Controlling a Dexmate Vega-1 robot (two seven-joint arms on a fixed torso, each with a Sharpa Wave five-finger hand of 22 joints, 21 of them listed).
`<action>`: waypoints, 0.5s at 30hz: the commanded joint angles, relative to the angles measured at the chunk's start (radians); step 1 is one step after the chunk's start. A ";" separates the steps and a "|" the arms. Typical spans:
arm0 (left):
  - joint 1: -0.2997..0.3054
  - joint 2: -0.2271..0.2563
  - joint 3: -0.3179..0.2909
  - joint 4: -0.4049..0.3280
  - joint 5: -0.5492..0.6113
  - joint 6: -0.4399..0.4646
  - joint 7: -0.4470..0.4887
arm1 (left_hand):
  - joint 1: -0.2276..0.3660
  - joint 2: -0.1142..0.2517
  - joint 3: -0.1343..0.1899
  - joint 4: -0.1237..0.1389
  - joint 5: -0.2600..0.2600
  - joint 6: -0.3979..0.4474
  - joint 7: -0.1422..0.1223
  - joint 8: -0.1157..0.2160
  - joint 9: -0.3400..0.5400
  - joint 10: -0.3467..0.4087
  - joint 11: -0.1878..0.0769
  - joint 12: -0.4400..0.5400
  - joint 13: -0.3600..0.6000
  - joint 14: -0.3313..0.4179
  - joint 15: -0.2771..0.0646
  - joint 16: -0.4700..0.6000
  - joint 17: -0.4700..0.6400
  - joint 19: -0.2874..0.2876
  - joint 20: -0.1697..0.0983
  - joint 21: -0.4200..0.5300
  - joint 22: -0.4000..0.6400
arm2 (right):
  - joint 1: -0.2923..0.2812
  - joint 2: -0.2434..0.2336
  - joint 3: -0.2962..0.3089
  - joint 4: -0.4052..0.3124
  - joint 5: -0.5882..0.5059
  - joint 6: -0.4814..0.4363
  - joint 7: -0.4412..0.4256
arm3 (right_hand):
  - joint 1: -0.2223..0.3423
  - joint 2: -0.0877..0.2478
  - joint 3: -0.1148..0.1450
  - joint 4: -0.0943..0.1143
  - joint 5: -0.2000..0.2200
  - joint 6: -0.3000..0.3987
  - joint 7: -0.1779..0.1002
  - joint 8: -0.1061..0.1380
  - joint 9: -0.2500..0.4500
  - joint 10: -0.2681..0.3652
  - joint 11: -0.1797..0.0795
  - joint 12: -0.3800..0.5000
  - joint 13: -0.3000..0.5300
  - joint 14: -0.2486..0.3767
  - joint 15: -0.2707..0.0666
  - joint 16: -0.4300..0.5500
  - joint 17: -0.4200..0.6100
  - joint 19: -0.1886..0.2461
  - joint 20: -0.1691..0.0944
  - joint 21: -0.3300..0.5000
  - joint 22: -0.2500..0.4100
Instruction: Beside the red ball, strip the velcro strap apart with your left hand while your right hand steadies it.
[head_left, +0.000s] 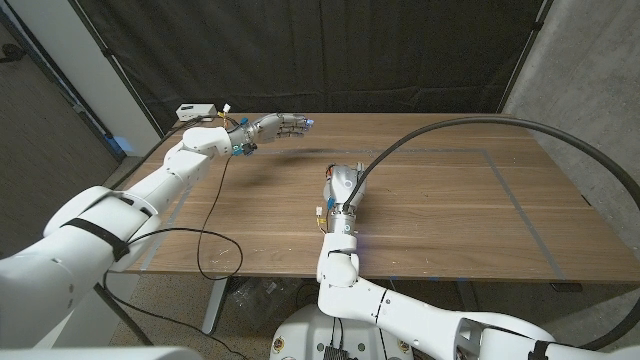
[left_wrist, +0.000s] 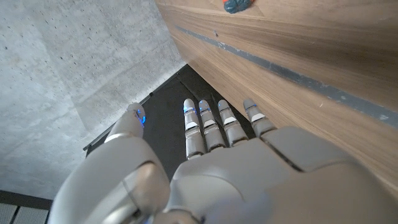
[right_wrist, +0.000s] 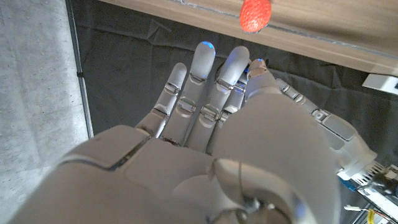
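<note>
Locating the strap: no strap is being made out with certainty beside the red ball (right_wrist: 254, 14). A small blue-green thing (left_wrist: 238, 5) is being caught on the table (head_left: 450, 210) in the left wrist view, cut off by the picture's edge. Whether it is the velcro strap cannot be told.

Red ball: it is being shown resting on the wood, just beyond the right hand's fingertips in the right wrist view.

Right hand (head_left: 343, 186): it is being held over mid-table, near the ball. Its fingers (right_wrist: 202, 68) are being kept close together, with nothing gripped.

Left hand (head_left: 278, 126): it is being held above the table's far side, judged well apart from the ball. Its fingers (left_wrist: 204, 124) are being kept extended with the thumb out to the side, and nothing is being held.

Handling, judged: a velcro strap is being reckoned light, soft and floppy, with nothing fragile in it. The hook-and-loop bond is likely to resist a straight pull and give way to peeling.

Where to take hold, judged: the loose top end is being favoured for the left hand's pinch. The bottom layer is being favoured for the right hand, pressed down on the side nearer the ball.

Risk, judged: so light a strap is likely to be lifted whole unless it is being pinned firmly, and the ball may be nudged away.
</note>
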 joint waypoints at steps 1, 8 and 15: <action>0.047 0.091 0.010 -0.202 0.045 0.043 0.025 | 0.032 -0.004 0.004 -0.010 0.006 0.017 -0.005 0.011 0.004 -0.015 -0.009 -0.004 0.008 -0.018 -0.012 0.000 0.006 -0.012 0.006 -0.003 0.003 | 0.006 0.035 0.063 0.064 0.032 0.056 -0.122 | 0.010 0.005 -0.007 0.000 -0.003 0.024 -0.014 -0.009 0.004 0.009 -0.003 -0.001 0.004 0.005 -0.085 0.006 0.003 -0.008 -0.048 0.016 0.007; 0.089 0.149 0.007 -0.321 0.069 0.069 0.060 | 0.085 -0.016 0.012 -0.025 0.008 0.020 -0.011 0.015 0.006 -0.059 -0.018 -0.013 0.016 -0.068 -0.009 -0.009 0.010 -0.024 0.009 -0.008 0.004 | -0.027 0.044 0.119 0.066 0.006 0.134 -0.162 | 0.013 0.010 -0.016 0.001 -0.006 0.028 -0.014 -0.021 0.005 0.012 -0.003 -0.005 0.006 0.004 -0.085 0.008 -0.001 -0.015 -0.047 0.035 0.009; 0.114 0.187 0.009 -0.407 0.106 0.061 0.083 | 0.153 -0.052 0.011 -0.031 0.014 -0.031 -0.029 0.000 0.010 -0.132 -0.012 -0.019 0.025 -0.132 0.013 -0.013 0.012 -0.042 0.016 -0.016 0.005 | -0.075 0.077 0.190 0.071 -0.111 0.185 -0.162 | 0.016 0.012 -0.022 0.001 -0.008 0.032 -0.011 -0.029 0.006 0.015 0.000 -0.006 0.009 0.004 -0.085 0.010 -0.001 -0.019 -0.046 0.049 0.010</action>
